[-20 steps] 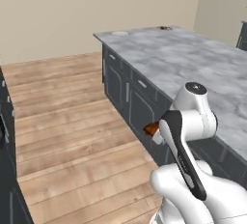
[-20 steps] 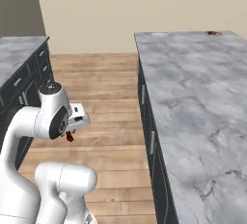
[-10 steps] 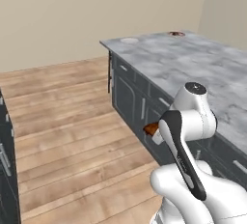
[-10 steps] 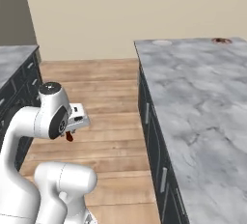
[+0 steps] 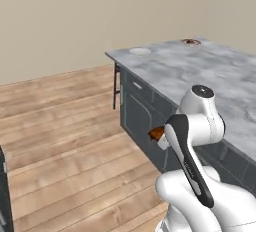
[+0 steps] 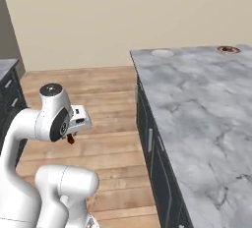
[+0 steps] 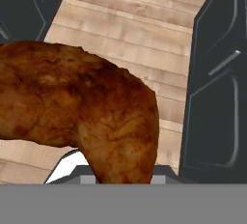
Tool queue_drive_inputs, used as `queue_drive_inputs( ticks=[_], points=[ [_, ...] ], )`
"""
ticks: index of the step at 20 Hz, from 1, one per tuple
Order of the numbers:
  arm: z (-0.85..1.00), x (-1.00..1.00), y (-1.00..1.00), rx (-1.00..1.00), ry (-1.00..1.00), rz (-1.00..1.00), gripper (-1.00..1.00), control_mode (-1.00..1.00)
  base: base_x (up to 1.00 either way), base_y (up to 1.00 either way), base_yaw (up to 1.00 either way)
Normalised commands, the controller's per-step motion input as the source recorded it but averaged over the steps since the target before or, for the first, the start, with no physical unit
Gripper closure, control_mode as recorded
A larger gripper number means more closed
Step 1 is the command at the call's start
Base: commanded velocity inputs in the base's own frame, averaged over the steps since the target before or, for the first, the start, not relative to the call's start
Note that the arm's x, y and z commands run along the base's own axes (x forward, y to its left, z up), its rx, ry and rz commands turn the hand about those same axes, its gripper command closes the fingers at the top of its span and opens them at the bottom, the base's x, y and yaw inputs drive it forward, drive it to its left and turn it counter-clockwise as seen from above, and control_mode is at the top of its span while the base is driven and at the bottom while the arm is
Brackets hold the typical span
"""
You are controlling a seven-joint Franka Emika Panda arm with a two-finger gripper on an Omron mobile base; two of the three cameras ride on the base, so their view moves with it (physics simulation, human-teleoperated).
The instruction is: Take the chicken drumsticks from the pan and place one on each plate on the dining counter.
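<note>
The dining counter (image 6: 197,104) stretches ahead, with the white plate (image 5: 140,51) and the red-rimmed plate (image 5: 190,41) at its far end — well apart from the arm. The gripper (image 5: 159,137) pinches a drumstick (image 7: 82,107) over the wood floor. Best to carry it level and steady, then lower it squarely onto a plate before releasing.

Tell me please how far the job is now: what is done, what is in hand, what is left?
Done: one chicken drumstick has been picked up and sits at the end effector.
In hand: it is carried above the wooden floor, beside the dining counter.
Left: the whitish plate and the red-rimmed plate at the counter's far end have no drumstick visible on them. Both placements remain.
</note>
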Motion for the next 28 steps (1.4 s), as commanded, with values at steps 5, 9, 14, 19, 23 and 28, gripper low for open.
queue_drive_inputs(
  ticks=[5,9,14,19,23,28],
  points=[
    [0.00,0.00,0.00,0.00,0.00,0.00,1.00,1.00,1.00,0.41,-0.19],
    [0.00,0.00,0.00,0.00,0.00,0.00,1.00,1.00,1.00,0.44,-0.22],
    [0.00,0.00,0.00,0.00,0.00,0.00,1.00,1.00,1.00,0.46,-0.25],
    [0.00,0.00,0.00,0.00,0.00,0.00,1.00,1.00,1.00,0.49,-0.37],
    [0.00,0.00,0.00,0.00,0.00,0.00,1.00,1.00,1.00,0.52,-0.39],
    [0.00,0.00,0.00,0.00,0.00,0.00,1.00,1.00,0.99,0.53,-0.42]
  ],
)
